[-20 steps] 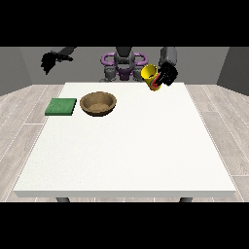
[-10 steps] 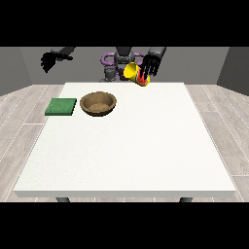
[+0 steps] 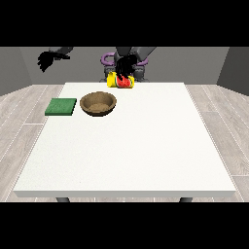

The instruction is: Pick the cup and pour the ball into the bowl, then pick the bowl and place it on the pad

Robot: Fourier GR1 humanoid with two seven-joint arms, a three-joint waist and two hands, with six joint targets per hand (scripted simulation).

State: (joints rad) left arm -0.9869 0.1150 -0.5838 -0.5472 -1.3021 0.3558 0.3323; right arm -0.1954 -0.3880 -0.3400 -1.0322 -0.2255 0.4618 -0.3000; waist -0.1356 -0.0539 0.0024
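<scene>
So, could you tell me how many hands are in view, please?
2: one hand raised at the view's left, off the table; the other near the middle, holding the cup beyond the bowl.

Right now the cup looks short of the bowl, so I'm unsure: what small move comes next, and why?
Probably carry the cup a little further toward the view's left and nearer the camera. The hand holds it tipped, but it sits behind the bowl and to its right, not above it, so a pour here would likely miss.
</scene>
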